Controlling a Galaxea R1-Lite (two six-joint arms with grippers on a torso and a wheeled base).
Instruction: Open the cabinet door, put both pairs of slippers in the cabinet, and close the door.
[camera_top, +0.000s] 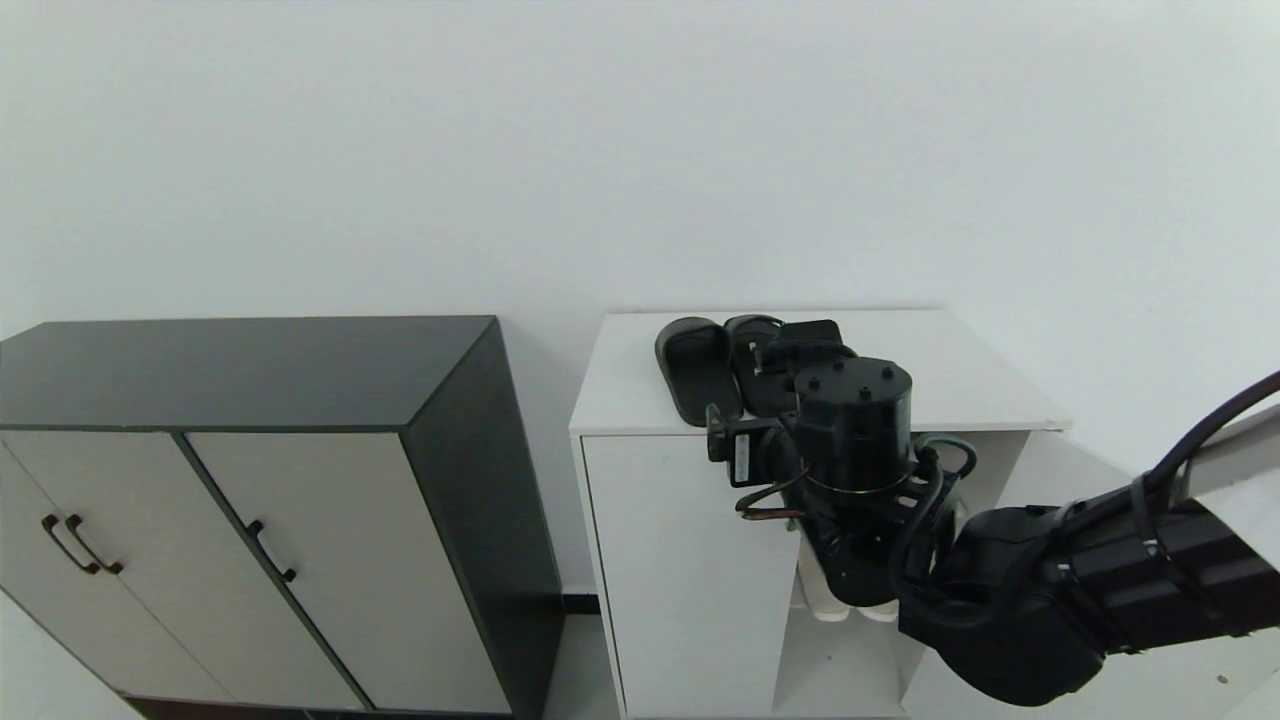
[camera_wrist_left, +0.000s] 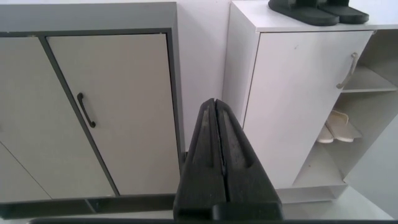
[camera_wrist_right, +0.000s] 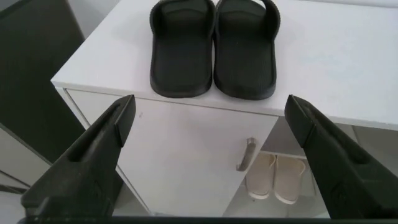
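black slippers (camera_wrist_right: 183, 62): atop white cabinet (camera_wrist_right: 348, 68) | white slippers (camera_wrist_right: 260, 177): inside | door (camera_wrist_right: 186, 155): closed

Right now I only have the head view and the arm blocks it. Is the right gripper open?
Observer: Yes, the right gripper is open, fingers spread wide, facing the black slippers on top of the white cabinet.
Operator: White pair in yet?
Observer: Yes, the white slippers sit side by side inside it.
Operator: Left gripper?
Observer: The left gripper is shut, holding nothing.
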